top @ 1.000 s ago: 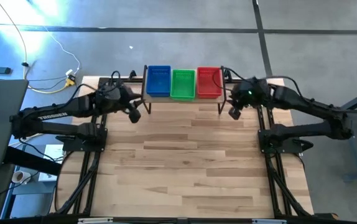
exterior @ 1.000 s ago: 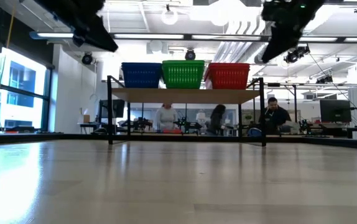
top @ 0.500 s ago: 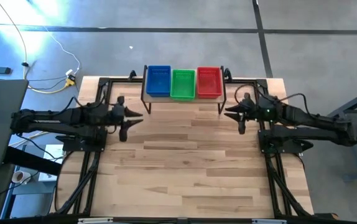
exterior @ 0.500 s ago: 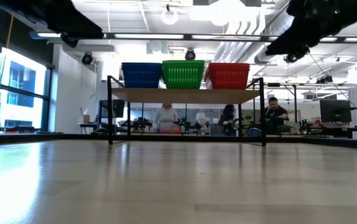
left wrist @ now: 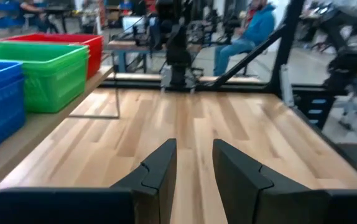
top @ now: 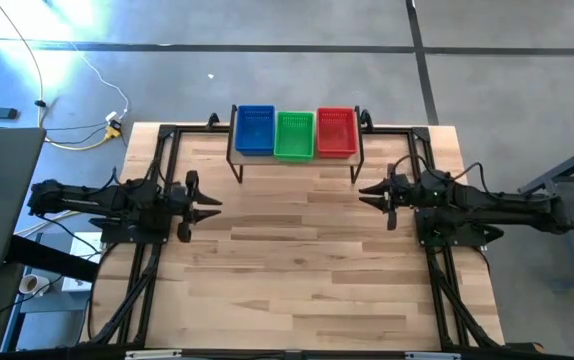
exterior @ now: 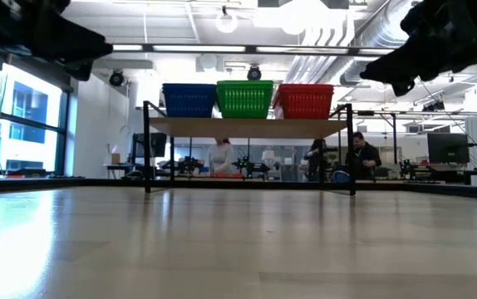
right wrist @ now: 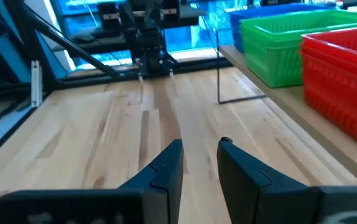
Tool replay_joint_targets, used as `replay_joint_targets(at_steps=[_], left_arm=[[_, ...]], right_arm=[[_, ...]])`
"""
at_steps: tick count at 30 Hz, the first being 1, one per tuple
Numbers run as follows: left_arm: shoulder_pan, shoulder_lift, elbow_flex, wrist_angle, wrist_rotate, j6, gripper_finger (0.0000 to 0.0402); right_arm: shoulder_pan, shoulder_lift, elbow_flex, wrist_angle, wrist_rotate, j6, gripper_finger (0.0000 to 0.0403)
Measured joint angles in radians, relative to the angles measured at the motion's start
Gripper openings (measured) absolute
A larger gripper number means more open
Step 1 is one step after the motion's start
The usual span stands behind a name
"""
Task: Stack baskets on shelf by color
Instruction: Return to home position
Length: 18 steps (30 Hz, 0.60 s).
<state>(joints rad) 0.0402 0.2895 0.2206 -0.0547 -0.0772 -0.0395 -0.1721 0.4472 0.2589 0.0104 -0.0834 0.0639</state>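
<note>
You have both arms held well up at mid-depth over the surface (top: 297, 280), one at each side edge, pointing inward toward each other; your left hand (left wrist: 194, 148) hangs above the planks on the left side, its two dark fingers (left wrist: 160, 169) parted by a narrow gap and pinching nothing; your right hand (right wrist: 200, 146) sits opposite on the right side, likewise narrowly parted and holding nothing; both hands are well apart from the shelf (exterior: 247, 127) and from each other; farther back, the shelf stands on thin black legs at the far edge of the surface, centred between the arms; on its board you have the blue baskets (top: 255, 130) at the left-arm end, the green baskets (top: 294, 135) in the middle and the red baskets (top: 336, 132) at the right-arm end; the three colours stand upright in one row, sides touching or nearly so; how many are nested in each colour cannot be told from these views; beyond the surface, people (exterior: 361, 156) sit and stand in the room behind.
</note>
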Motion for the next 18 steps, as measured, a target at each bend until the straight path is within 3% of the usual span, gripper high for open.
replay_joint_targets(at_steps=[12,18], left_arm=[[-0.063,-0.241,-0.113,-0.005,0.014,0.053,0.0094],[-0.063,-0.286,-0.171,-0.002,0.014,0.045,0.0094]], right_arm=[[0.029,-0.162,-0.173,0.094,-0.004,0.023,0.0087],[0.029,-0.256,-0.237,0.106,-0.048,0.043,0.0087]])
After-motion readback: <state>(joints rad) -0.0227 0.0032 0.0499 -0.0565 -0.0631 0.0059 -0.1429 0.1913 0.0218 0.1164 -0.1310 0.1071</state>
